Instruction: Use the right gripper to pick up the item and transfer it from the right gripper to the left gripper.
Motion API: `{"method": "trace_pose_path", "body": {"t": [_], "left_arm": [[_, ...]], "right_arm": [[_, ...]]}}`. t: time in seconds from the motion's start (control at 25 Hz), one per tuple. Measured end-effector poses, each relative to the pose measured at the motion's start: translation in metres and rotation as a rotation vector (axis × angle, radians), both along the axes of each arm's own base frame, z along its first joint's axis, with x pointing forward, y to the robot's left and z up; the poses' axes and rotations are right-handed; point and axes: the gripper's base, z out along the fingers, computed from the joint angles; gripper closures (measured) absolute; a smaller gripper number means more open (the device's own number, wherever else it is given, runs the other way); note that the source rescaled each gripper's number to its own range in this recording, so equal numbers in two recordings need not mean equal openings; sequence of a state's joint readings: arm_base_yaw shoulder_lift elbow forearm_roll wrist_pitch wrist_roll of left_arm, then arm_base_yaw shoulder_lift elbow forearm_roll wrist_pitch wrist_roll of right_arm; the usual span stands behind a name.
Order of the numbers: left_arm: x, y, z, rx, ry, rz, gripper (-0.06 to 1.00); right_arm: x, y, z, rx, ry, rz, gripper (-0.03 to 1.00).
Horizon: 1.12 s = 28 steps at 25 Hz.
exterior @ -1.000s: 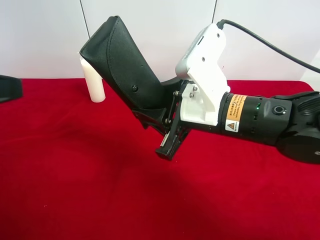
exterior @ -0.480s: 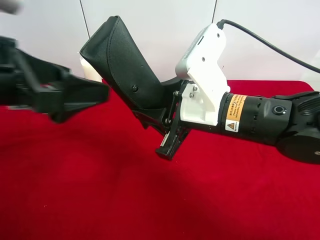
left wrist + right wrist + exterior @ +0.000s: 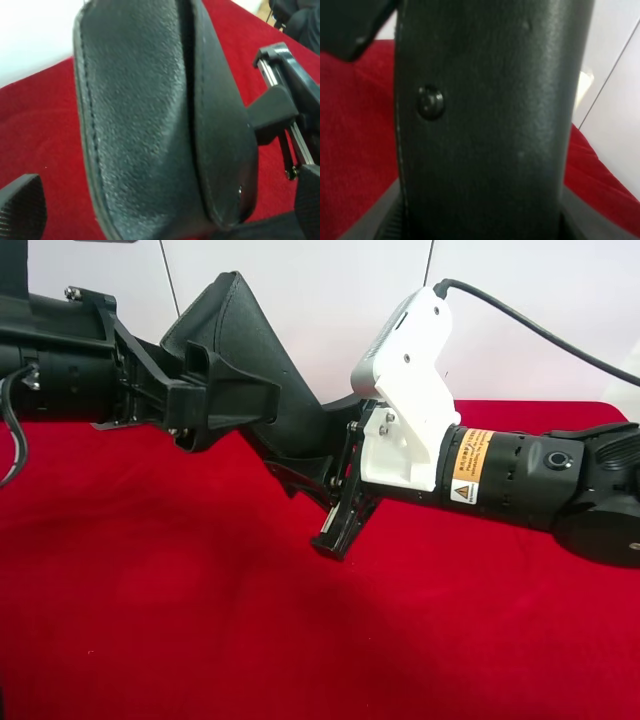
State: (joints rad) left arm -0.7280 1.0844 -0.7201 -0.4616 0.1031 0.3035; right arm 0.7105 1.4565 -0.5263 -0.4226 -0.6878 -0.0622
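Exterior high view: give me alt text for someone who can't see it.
A black glasses case is held tilted upward above a red tabletop by the right gripper, on the white-housed arm at the view's right. The all-black left gripper reaches in from the view's left, its open fingers straddling the case above that grip.

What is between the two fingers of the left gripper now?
The black glasses case. The left wrist view shows it, with red cloth visible between one finger and the case: the left gripper is not yet shut.
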Motion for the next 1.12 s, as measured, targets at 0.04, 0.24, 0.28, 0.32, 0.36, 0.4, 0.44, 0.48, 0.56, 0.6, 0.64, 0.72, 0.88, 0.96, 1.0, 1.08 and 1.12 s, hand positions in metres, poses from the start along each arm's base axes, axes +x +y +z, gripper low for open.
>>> {"method": "trace_pose_path", "body": {"t": [0.04, 0.24, 0.28, 0.32, 0.36, 0.4, 0.44, 0.48, 0.56, 0.6, 0.64, 0.72, 0.88, 0.96, 1.0, 1.08, 1.12], "left_arm": [[0.001, 0.0, 0.001, -0.007, -0.007, 0.006, -0.06], [-0.001, -0.005, 0.003, -0.036, -0.03, 0.003, -0.06], [-0.001, -0.008, 0.003, -0.04, -0.036, -0.003, -0.06], [-0.002, -0.01, 0.003, -0.045, -0.044, -0.009, -0.06], [-0.002, -0.012, 0.003, -0.049, -0.049, -0.012, -0.06], [-0.003, -0.015, 0.002, -0.054, -0.055, -0.016, -0.06], [-0.003, -0.016, 0.002, -0.058, -0.059, -0.017, -0.06], [-0.002, -0.017, 0.002, -0.06, -0.06, -0.016, -0.06], [-0.002, -0.018, 0.002, -0.064, -0.061, -0.013, -0.06], [-0.002, -0.018, 0.002, -0.067, -0.065, -0.011, -0.06], [-0.001, -0.018, 0.002, -0.067, -0.064, -0.011, -0.05], [-0.002, -0.018, 0.002, -0.069, -0.063, -0.013, 0.01], [-0.002, -0.018, 0.002, -0.073, -0.069, -0.009, 0.43], [-0.001, -0.018, 0.003, -0.077, -0.073, -0.006, 0.71], [-0.001, -0.019, 0.004, -0.083, -0.069, -0.006, 0.78], [-0.002, -0.02, 0.004, -0.08, -0.062, -0.014, 0.81], [-0.002, -0.02, 0.005, -0.084, -0.06, -0.013, 0.81]], "right_arm": [[0.0, 0.0, 0.0, 0.0, 0.0, 0.0, 0.92], [0.0, 0.0, 0.0, 0.0, 0.0, 0.0, 0.92], [0.0, 0.0, 0.0, 0.0, 0.0, 0.0, 0.92], [0.0, 0.0, 0.0, 0.0, 0.0, 0.0, 0.92], [0.0, 0.0, 0.0, 0.0, 0.0, 0.0, 0.92], [0.0, 0.0, 0.0, 0.0, 0.0, 0.0, 0.92], [0.0, 0.0, 0.0, 0.0, 0.0, 0.0, 0.92], [0.0, 0.0, 0.0, 0.0, 0.0, 0.0, 0.92], [0.0, 0.0, 0.0, 0.0, 0.0, 0.0, 0.92], [0.0, 0.0, 0.0, 0.0, 0.0, 0.0, 0.92], [0.0, 0.0, 0.0, 0.0, 0.0, 0.0, 0.92], [0.0, 0.0, 0.0, 0.0, 0.0, 0.0, 0.92], [0.0, 0.0, 0.0, -0.001, -0.001, 0.001, 0.95], [0.0, 0.0, 0.0, -0.003, -0.002, 0.003, 0.96], [0.0, 0.0, -0.001, -0.005, -0.001, 0.004, 0.96], [0.0, 0.001, -0.001, -0.004, -0.001, 0.005, 0.97], [0.0, 0.001, -0.001, -0.004, -0.001, 0.005, 0.97]]}}
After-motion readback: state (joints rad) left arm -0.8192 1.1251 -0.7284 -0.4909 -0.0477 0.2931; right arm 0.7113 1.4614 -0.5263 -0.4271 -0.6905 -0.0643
